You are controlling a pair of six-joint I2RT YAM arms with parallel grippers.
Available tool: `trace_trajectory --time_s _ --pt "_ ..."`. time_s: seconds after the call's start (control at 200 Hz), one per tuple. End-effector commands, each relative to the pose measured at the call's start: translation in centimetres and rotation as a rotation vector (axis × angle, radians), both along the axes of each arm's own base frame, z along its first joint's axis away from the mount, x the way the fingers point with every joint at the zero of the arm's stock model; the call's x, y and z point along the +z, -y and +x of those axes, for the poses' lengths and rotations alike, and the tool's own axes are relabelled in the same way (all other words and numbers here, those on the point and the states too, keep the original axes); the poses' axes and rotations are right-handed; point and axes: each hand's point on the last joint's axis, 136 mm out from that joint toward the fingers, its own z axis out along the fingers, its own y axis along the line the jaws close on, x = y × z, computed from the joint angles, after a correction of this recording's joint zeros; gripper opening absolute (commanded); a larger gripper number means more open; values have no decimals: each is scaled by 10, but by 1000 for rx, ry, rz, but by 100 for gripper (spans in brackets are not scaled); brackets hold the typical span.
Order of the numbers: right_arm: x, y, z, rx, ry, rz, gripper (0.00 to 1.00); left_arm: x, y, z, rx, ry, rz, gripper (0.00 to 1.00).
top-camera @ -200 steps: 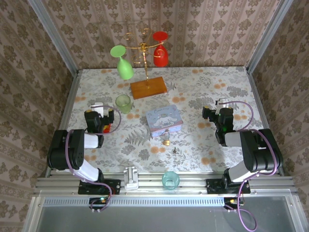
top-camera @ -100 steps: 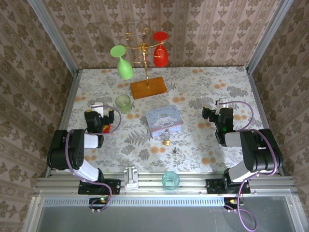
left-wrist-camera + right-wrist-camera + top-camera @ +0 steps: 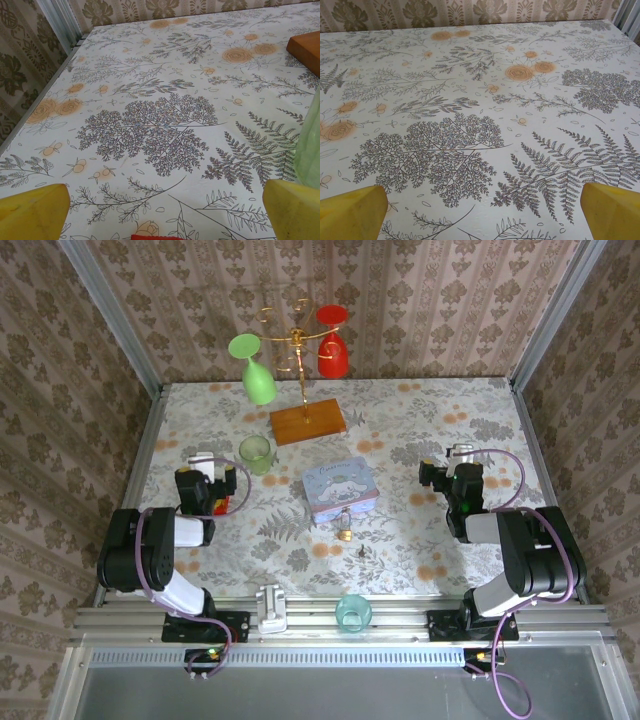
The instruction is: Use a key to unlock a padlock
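Padlock (image 3: pixel 344 532), key (image 3: pixel 361 551) near tin (image 3: pixel 340 486) from above; wrist cameras catch cloth (image 3: pixel 470 100).

- Bright, even, diffuse light covers the counter (image 3: pixel 420 410), with no harsh glare on the cloth.
- Shadows are faint and short, hugging the pale blue tin (image 3: pixel 340 487) and the wooden stand base (image 3: pixel 307 422).
- The top view is sharp, and its side rails splay outward toward the frame edges.
- In the wrist views the cloth pattern is crisp mid-frame. The yellow jaws at the near corners look soft, and the green cup (image 3: pixel 310 145) at the right edge is blurred.
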Motion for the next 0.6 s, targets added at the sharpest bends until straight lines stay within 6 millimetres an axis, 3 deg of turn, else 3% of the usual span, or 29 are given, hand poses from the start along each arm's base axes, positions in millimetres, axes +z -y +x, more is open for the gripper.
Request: trace_trajectory --time_s 0.0,0.195,0.31,0.48,0.595 --pt "4 -1 4 15 14 -4 100 8 0 7 -16 23 -4 100" --pt "5 -7 6 50 8 0 100 10 -3 6 -7 30 -12 100" --pt "19 -10 4 69 -11 -3 100 20 -9 2 36 39 -7 100" --pt "58 -7 -9 30 -1 52 100 54 -9 -10 100 83 65 100" --pt "69 -10 -26 4 -55 128 100 85 -6 -18 145 125 19 100"
